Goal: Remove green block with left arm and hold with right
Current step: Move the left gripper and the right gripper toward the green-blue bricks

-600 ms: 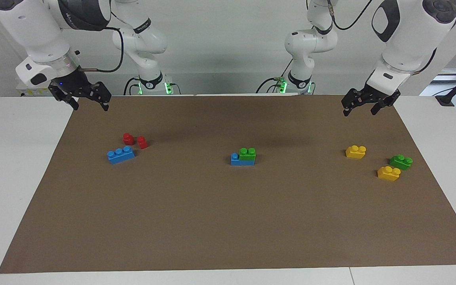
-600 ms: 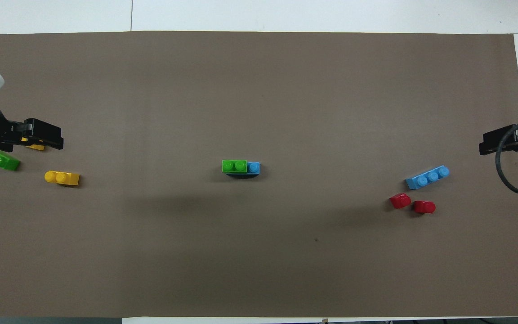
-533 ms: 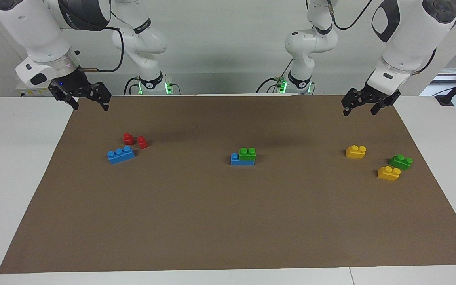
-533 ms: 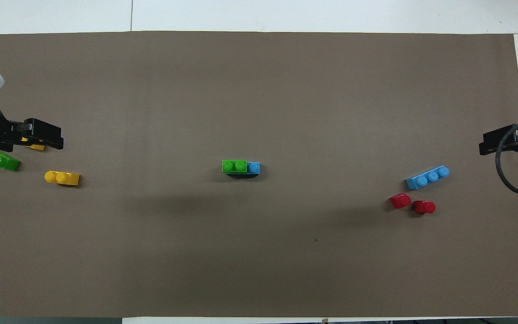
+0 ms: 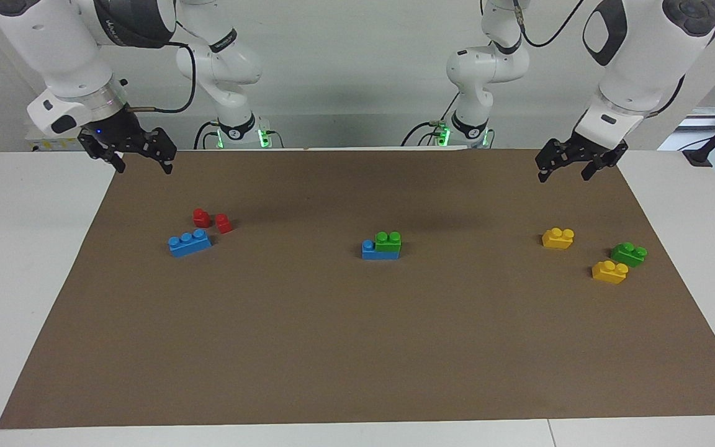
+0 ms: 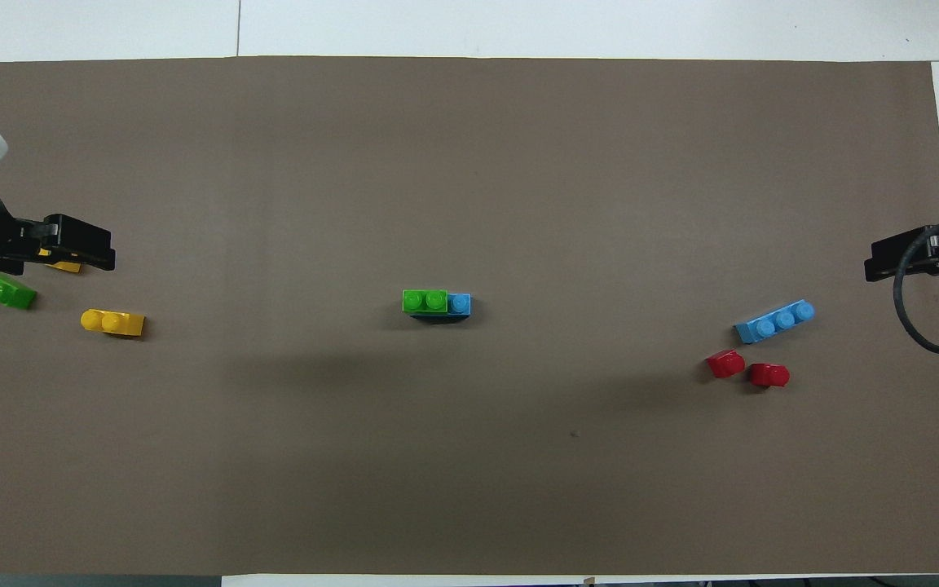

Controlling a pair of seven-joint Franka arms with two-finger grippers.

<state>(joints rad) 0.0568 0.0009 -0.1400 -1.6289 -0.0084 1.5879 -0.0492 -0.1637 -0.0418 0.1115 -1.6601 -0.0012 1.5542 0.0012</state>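
The green block [image 5: 388,241] is small and bright green, with two round bumps on top. It sits on top of a blue block [image 5: 372,250] in the middle of the brown mat [image 5: 357,347]. The blue block is longer, so one blue bump sticks out at the end toward the right arm. The two are snapped together, and nothing is touching them.

The left gripper [image 5: 566,169] hangs in the air over the mat's end on its own side, about midway front to back, at about 2 o'clock from the green block in the facing view. Its jaws are wide open and hold nothing. The right gripper [image 5: 141,162] hangs over the mat's other end, about midway front to back, at about 10 o'clock from the green block in that view. Its jaws are wide open too, and empty.

Toward the left arm's end of the counter [image 5: 28,261] lie two yellow blocks [image 5: 558,238] [image 5: 609,272] and a second green block [image 5: 629,254]. Toward the right arm's end lie another blue block [image 5: 189,243] with three bumps and two little red blocks [image 5: 202,217] [image 5: 223,223].
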